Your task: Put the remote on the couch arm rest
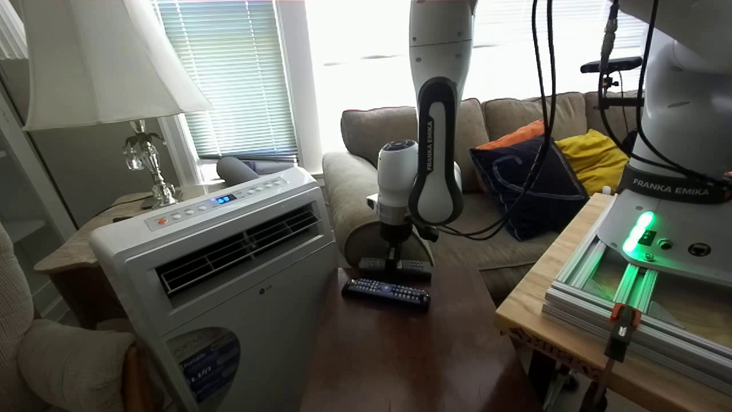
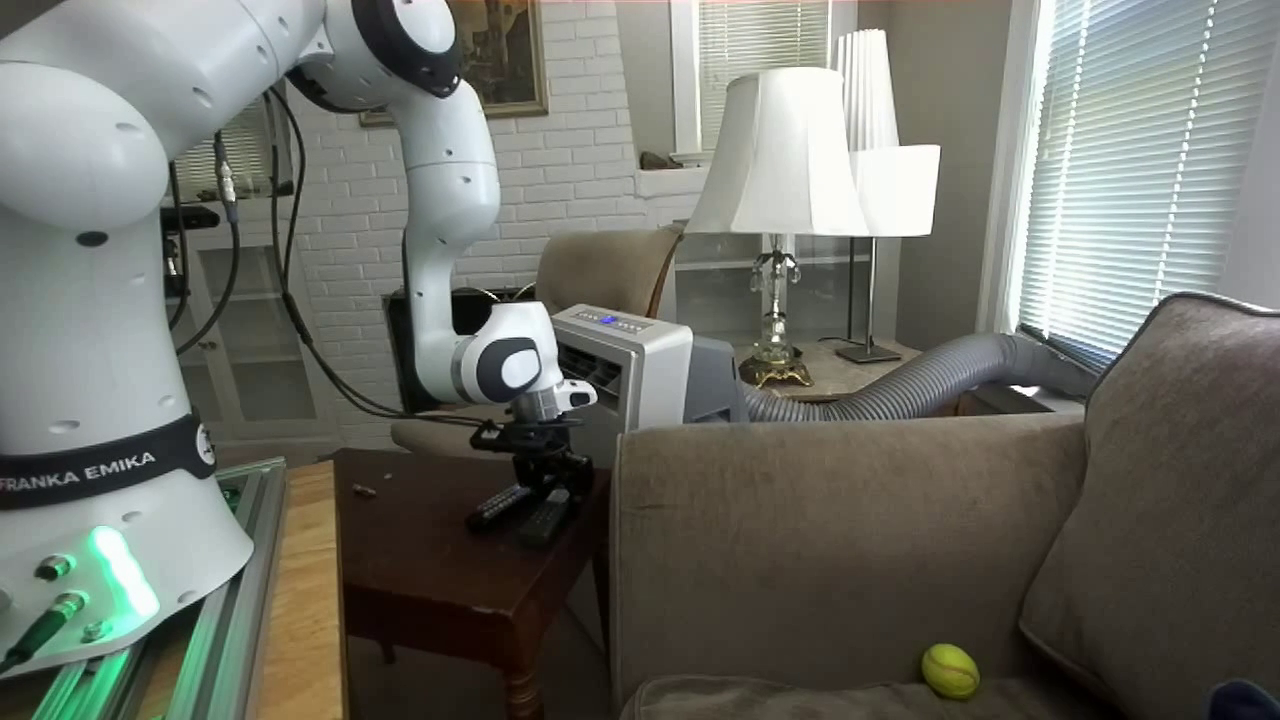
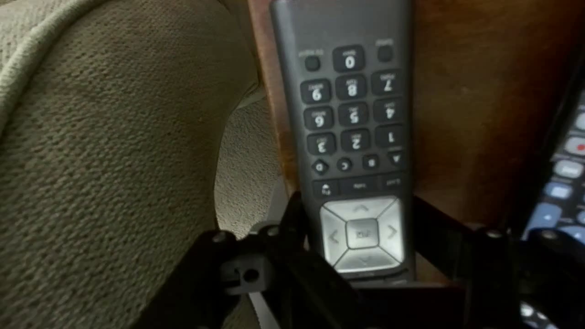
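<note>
The remote (image 3: 354, 141) lies on the reddish-brown bench (image 1: 412, 355), close to the edge that faces the couch arm rest (image 1: 350, 189). In the wrist view its number keys read upside down, and a silver block of arrow keys (image 3: 363, 234) sits toward the jaws. The jaws point down at it, one along each long side, level with that block; they pinch the remote. A strip of carpet (image 3: 247, 169) shows between the bench and the couch arm rest, whose woven fabric fills the left of the wrist view. A similar dark remote (image 1: 386, 293), with some pale bluish keys, lies just beside, a stretch of bare wood between the two. In both exterior views the pair lies beneath the end of the arm (image 1: 437, 143), whose base (image 1: 686, 223) shows a green light (image 1: 639, 232). A white air-conditioner unit (image 1: 251, 309) stands just beside the bench, its small display lit blue. On the couch (image 1: 469, 252), a navy cushion (image 1: 526, 189) leans in front of an orange cushion (image 1: 517, 135) and a yellow cushion (image 1: 595, 163); in an exterior view a tennis ball (image 2: 950, 671) rests on the seat.
</note>
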Tool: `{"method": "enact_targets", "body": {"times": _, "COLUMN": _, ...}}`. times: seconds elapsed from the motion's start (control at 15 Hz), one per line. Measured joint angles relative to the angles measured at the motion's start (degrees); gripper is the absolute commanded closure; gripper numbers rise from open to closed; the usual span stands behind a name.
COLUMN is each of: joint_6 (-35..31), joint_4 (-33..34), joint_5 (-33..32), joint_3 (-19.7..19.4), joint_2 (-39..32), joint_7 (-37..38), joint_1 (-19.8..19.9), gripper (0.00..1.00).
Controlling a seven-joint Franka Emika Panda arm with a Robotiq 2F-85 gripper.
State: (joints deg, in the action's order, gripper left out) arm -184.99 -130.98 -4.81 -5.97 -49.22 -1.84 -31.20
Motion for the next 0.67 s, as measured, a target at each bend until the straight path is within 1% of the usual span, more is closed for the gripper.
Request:
{"method": "enact_targets", "body": {"times": 0.13, "joint_6": 1.79, "joint_4": -1.97, "joint_5": -0.01, "joint_3": -0.56, "joint_2": 3.43, "joint_7": -0.02, "joint_1": -0.07, "gripper": 0.68}}
{"method": "enact_targets", "body": {"times": 0.27, "joint_6": 4.5, "joint_4": -4.92, "joint_5": -0.19, "joint_3": -1.36, "joint_2": 8.42, "joint_7": -0.09, "joint_1": -0.5, "gripper": 0.68}}
{"method": "enact_targets", "body": {"times": 0.53, "joint_6": 13.86, "joint_4": -10.23, "joint_5": -2.23, "joint_3": -3.17, "joint_2": 20.29, "joint_7": 0.11, "joint_1": -2.57, "gripper": 0.68}}
{"method": "enact_targets", "body": {"times": 0.67, "joint_6": 18.94, "joint_4": -11.57, "joint_5": -4.31, "joint_3": -2.83, "joint_2": 24.59, "joint_7": 0.68, "joint_1": -3.01, "gripper": 0.68}}
